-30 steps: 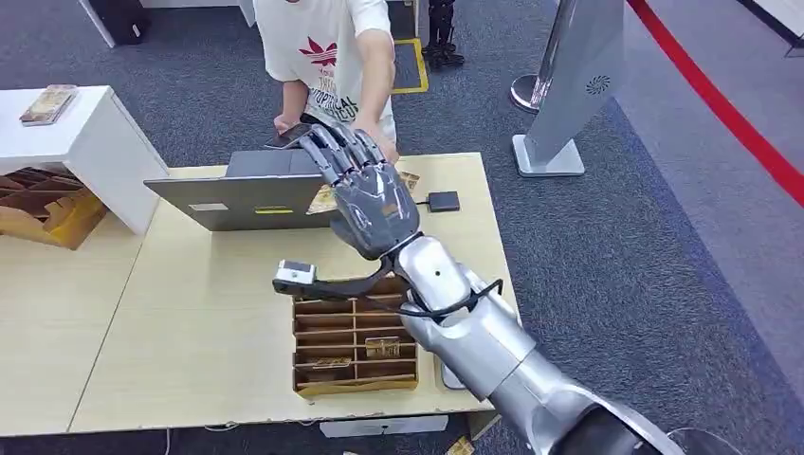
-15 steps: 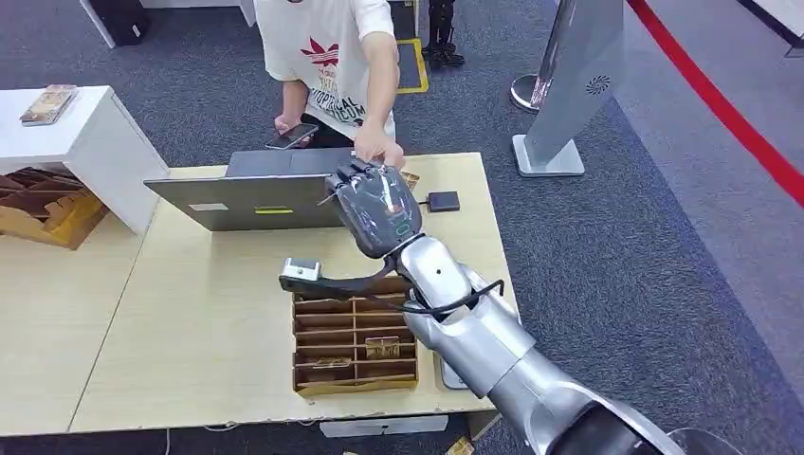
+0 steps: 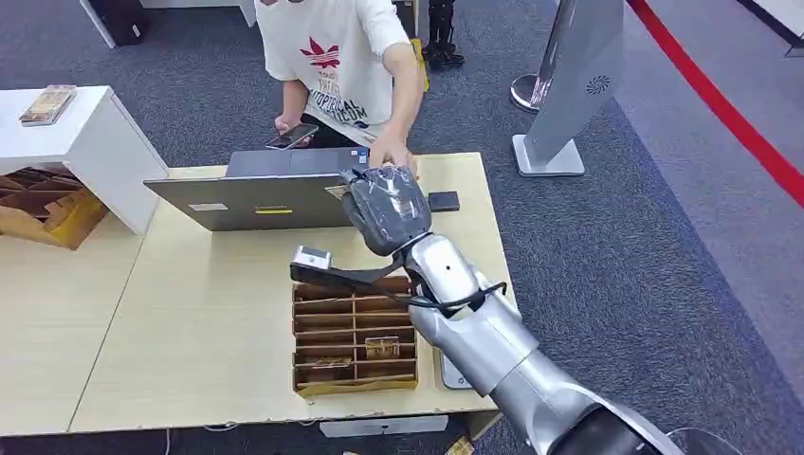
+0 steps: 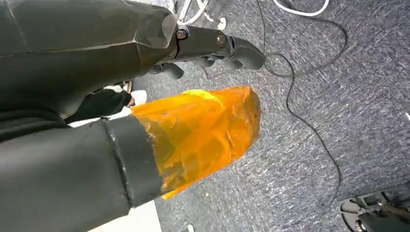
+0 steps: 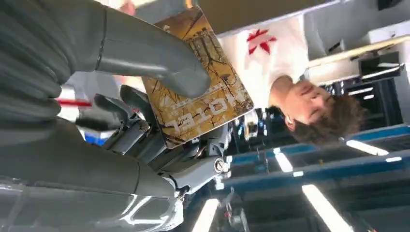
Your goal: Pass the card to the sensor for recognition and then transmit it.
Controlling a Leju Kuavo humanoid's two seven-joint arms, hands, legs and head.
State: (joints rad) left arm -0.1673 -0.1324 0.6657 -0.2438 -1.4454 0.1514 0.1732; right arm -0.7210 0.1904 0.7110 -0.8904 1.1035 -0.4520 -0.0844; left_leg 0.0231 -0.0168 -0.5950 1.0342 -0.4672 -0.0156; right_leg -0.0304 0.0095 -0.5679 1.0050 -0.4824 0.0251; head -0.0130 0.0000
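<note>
The card (image 5: 200, 87) is golden brown with dark branch lines and pale letters. The right hand (image 3: 387, 207) is dark grey, and its arm (image 3: 484, 341) is shiny silver. The worktop (image 3: 190, 322) is pale wood. The tray (image 3: 353, 341) at lower middle is brown cardboard. The laptop (image 3: 256, 194) is grey with a small yellow mark. The little sensor (image 3: 443, 201) is black. The person's shirt (image 3: 327, 43) is white with a red leaf mark. The floor (image 3: 664, 237) is dark grey-blue with a red barrier belt above it at upper right. The left hand (image 4: 212, 46) is dark, beside an orange see-through cover (image 4: 203, 130).
</note>
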